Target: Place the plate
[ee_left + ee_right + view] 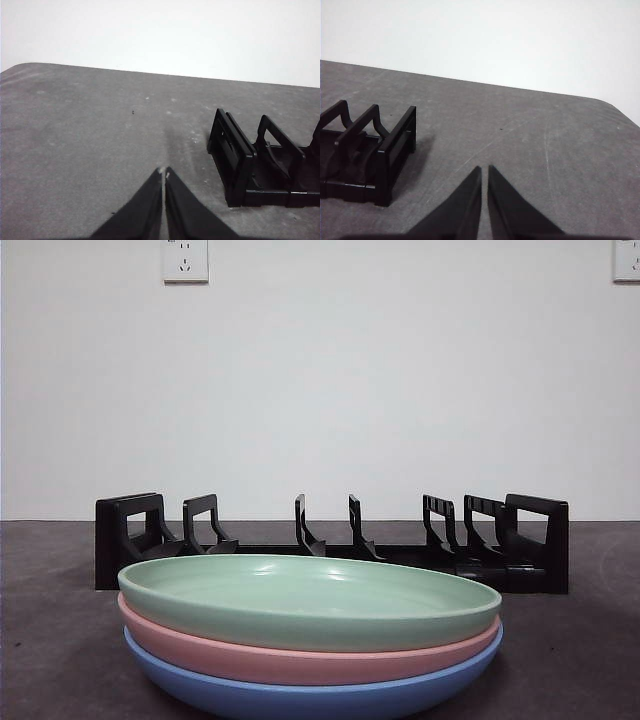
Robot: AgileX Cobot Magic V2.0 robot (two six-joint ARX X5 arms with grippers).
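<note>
Plates stacked before our empty rack, both arms waiting.

We see a green plate on top of a pink plate, which sits on a blue plate, all on the dark grey table just in front of the black dish rack. Our left gripper hangs over bare table beside one end of the rack, jaws pressed together and holding nothing; our right gripper does likewise beside the other end.

Both hands: black, tapered, pointed jaws; left hand, right hand.
</note>
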